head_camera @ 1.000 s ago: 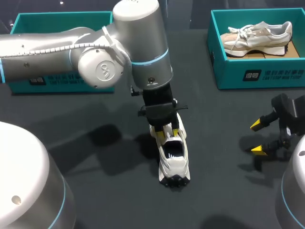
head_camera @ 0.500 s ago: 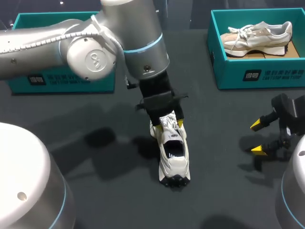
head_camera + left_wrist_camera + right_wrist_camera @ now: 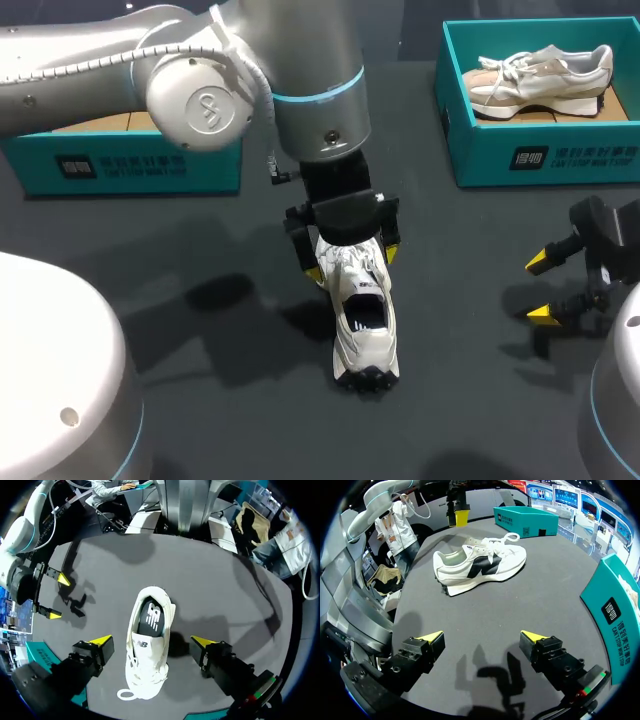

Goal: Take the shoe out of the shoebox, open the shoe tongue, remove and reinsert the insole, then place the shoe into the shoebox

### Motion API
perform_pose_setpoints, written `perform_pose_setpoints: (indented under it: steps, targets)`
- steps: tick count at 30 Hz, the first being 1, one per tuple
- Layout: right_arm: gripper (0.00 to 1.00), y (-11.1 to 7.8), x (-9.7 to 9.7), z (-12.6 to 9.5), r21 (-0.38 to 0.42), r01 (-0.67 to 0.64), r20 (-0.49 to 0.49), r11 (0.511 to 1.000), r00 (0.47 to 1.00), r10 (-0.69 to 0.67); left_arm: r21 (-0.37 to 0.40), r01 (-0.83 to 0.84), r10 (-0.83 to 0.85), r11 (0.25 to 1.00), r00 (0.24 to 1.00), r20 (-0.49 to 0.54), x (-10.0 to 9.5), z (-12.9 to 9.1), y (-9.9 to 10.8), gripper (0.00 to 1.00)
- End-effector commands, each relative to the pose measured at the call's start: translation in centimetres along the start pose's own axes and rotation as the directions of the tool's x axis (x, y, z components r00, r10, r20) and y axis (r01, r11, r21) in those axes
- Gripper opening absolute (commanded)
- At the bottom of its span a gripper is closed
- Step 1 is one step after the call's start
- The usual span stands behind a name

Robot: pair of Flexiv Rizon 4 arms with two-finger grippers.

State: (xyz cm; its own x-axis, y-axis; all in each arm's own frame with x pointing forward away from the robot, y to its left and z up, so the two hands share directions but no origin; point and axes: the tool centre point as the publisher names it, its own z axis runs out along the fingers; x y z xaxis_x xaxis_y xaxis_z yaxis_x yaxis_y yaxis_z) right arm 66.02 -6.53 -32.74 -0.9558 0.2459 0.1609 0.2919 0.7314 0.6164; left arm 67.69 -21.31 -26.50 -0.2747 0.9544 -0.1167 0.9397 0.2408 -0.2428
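White shoe (image 3: 362,320) stands upright on the dark bench (image 3: 240,400), centre frame. Left hand (image 3: 352,262) hangs released, straddling its laces; right hand (image 3: 540,287) is released at far right. Shoe is probably light with a soft upper; pinch the floppy tongue.

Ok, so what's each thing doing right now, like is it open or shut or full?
white shoe: out on the table, standing on its sole, insole inside.
left gripper: open, one finger either side of the white shoe, not touching it.
right gripper: open, empty, off to the side.
right shoebox: open, holds a beige shoe.
left shoebox: open, inside mostly hidden.
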Motion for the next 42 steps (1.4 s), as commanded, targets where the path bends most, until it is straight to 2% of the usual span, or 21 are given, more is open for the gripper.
perform_pose_setpoints:
  steps: [1, 2, 3, 14, 15, 18, 20, 21, 23, 32, 36, 42]
  targets:
    - [1.0, 0.0, 0.2, 0.0, 0.003, 0.0, 0.004, 1.0, 1.0, 0.0, -0.012, 0.284, -0.285, 0.959, 0.959, -0.008, 1.2, -0.5, -1.6, 1.0]
    - [1.0, 0.0, 0.2, 0.0, 0.003, 0.0, 0.004, 1.0, 1.0, 0.0, -0.062, 0.453, -0.456, 0.889, 0.889, -0.047, 1.0, -0.5, -2.3, 1.0]
    - [1.0, 0.0, 0.2, 0.0, 0.003, 0.0, 0.004, 1.0, 1.0, 0.0, -0.133, 0.561, -0.57, 0.817, 0.821, -0.037, 1.1, -0.6, -2.7, 1.0]
    - [1.0, 0.0, 0.2, 0.0, 0.003, 0.0, 0.004, 1.0, 1.0, 0.0, -0.133, 0.561, -0.57, 0.817, 0.821, -0.037, 1.1, -0.6, -2.7, 1.0]
    - [1.0, 0.0, 0.2, 0.0, 0.003, 0.0, 0.004, 1.0, 1.0, 0.0, -0.128, 0.591, -0.601, 0.797, 0.796, -0.071, 0.8, -0.1, -3.5, 1.0]
    - [1.0, 0.0, 0.2, 0.0, 0.003, 0.0, 0.004, 1.0, 1.0, 0.0, -0.135, 0.655, -0.665, 0.743, 0.746, -0.039, 0.7, 0.9, -5.1, 1.0]
    - [1.0, 0.0, 0.2, 0.0, 0.003, 0.0, 0.004, 1.0, 1.0, 0.0, -0.151, 0.715, -0.726, 0.682, 0.687, -0.025, 0.5, 1.4, -6.2, 1.0]
    - [1.0, 0.0, 0.2, 0.0, 0.003, 0.0, 0.004, 1.0, 1.0, 0.0, -0.149, 0.768, -0.78, 0.622, 0.625, -0.036, 0.3, 1.4, -6.4, 1.0]
    - [1.0, 0.0, 0.2, 0.0, 0.003, 0.0, 0.004, 1.0, 1.0, 0.0, -0.218, 0.838, -0.847, 0.501, 0.526, 0.075, 0.3, 1.2, -6.9, 1.0]
    - [1.0, 0.0, 0.2, 0.0, 0.003, 0.0, 0.004, 1.0, 1.0, 0.0, -0.218, 0.838, -0.847, 0.501, 0.526, 0.075, 0.3, 1.2, -6.9, 1.0]
    - [1.0, 0.0, 0.2, 0.0, 0.003, 0.0, 0.004, 1.0, 1.0, 0.0, -0.186, 0.873, -0.865, 0.451, 0.479, 0.147, 0.0, 2.8, -7.4, 1.0]
    - [1.0, 0.0, 0.2, 0.0, 0.003, 0.0, 0.004, 1.0, 1.0, 0.0, -0.137, 0.928, -0.902, 0.345, 0.369, 0.223, 0.2, 4.4, -7.6, 1.0]
